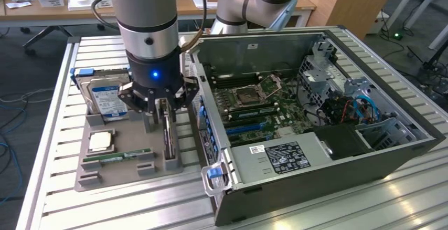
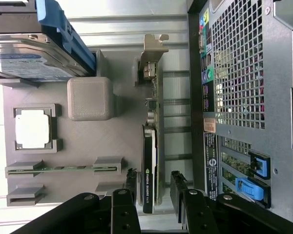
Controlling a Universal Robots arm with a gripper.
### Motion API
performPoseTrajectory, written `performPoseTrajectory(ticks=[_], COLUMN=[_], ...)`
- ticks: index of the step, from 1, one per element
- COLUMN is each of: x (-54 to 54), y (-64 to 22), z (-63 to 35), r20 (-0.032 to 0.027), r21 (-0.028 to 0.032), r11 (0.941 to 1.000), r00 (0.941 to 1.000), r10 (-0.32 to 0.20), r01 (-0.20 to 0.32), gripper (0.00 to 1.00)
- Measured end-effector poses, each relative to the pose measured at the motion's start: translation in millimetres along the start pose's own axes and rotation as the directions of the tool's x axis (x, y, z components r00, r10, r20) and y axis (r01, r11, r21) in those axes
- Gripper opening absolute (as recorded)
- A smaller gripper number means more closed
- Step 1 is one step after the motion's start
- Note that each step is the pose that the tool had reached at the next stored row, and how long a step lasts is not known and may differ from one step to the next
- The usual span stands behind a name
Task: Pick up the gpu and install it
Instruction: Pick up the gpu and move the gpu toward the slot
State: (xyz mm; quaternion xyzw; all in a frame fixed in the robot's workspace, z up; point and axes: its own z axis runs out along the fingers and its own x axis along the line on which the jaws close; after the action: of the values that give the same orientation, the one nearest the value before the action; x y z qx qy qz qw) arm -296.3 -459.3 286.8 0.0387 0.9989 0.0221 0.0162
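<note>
Gripper [image 1: 161, 115] observed lowered over the grey parts tray [image 1: 126, 176], its jaws apart and straddling the gpu [image 1: 169, 138]. In the wrist view a dark finger [image 2: 131, 184] stands on each side of the card, with a gap visible on both sides; no clamping is seen.

The gpu [image 2: 150, 146] stands on its long edge in the tray's slotted holders, at the tray edge nearest the computer case [image 1: 315, 156]. Its silvery bracket [image 2: 154, 48] is at the end farthest from the fingers.

Next on the tray, toward the exterior view's left: a slim green RAM stick [image 1: 116, 157] lying in its holders, and a square processor [image 1: 102, 140] seated in a frame. Beyond these, a blue-labelled hard drive [image 1: 105, 97] stands propped at the tray's far end.

Case noted at the exterior view's right, side panel off, motherboard [image 1: 263, 109] exposed, processor socket [image 1: 253, 91] open. Tray and case both rest on a slatted metal table [image 1: 49, 198].
</note>
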Motion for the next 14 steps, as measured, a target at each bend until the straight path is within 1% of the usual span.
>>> performPoseTrajectory(ticks=[3, 9, 14], x=[0.1, 0.4, 0.5], y=[-0.2, -0.7, -0.8], z=[3.8, 14.6, 16.1], r20=[0.0, 0.0001, 0.0001], r21=[0.0, -0.0001, -0.0001], r11=[1.0, 1.0, 1.0], r00=[1.0, 1.0, 1.0], r10=[0.0, 0.0, 0.0], r01=[0.0, 0.0, 0.0], gripper=[0.42, 0.42, 0.42])
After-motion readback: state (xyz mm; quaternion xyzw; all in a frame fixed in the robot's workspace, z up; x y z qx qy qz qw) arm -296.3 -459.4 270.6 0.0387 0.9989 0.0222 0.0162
